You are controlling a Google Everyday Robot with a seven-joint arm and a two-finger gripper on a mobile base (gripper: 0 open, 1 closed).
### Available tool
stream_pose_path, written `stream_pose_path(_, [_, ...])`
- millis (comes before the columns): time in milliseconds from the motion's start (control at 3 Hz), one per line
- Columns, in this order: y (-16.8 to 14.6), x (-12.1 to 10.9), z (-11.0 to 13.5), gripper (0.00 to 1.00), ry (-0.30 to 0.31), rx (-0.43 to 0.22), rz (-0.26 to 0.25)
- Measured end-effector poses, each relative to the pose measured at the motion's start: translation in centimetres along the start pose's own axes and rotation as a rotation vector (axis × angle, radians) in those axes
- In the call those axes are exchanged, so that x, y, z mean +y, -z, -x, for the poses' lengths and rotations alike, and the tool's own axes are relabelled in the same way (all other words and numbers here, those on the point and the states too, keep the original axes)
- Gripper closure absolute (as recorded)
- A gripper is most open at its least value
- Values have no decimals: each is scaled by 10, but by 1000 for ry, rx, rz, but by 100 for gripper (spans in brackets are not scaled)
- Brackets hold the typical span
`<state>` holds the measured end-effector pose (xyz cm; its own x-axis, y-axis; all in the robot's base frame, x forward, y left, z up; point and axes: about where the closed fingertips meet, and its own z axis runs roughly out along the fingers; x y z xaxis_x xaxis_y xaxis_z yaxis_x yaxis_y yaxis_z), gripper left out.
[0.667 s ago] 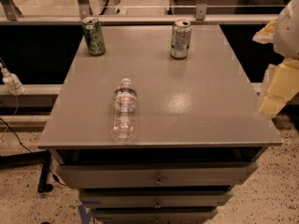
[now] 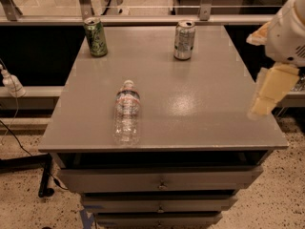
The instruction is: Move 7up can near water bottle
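Observation:
The 7up can (image 2: pixel 184 40), silvery-white with pale green markings, stands upright at the back of the grey table (image 2: pixel 209 104), right of centre. The water bottle (image 2: pixel 127 112), clear with a white cap and a red-and-blue band, lies on its side near the front left, cap pointing to the back. My gripper (image 2: pixel 257 75) hangs at the table's right edge, in front of and to the right of the 7up can and well apart from it. It is open and holds nothing.
A darker all-green can (image 2: pixel 96 36) stands upright at the back left corner. Drawers (image 2: pixel 159 180) sit under the tabletop. A metal rail (image 2: pixel 143 19) runs behind the table. A cable and plug (image 2: pixel 10 82) hang at the left.
My gripper has moved a little to the left, over the table's right edge. The cans and the bottle have not moved.

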<state>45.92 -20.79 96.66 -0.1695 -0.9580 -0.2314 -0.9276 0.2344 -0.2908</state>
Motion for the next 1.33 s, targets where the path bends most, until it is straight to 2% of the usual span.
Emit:
stream_pose_path(333, [-35, -40, 13, 0, -2, -89, -56])
stream_pose_path(667, [-58, -86, 27, 0, -54, -197, -124])
stream_pose_path(1000, [-78, -134, 39, 0, -175, -343, -158])
stream_pose_path(1333, [-98, -168, 53, 0, -273, -478, -166])
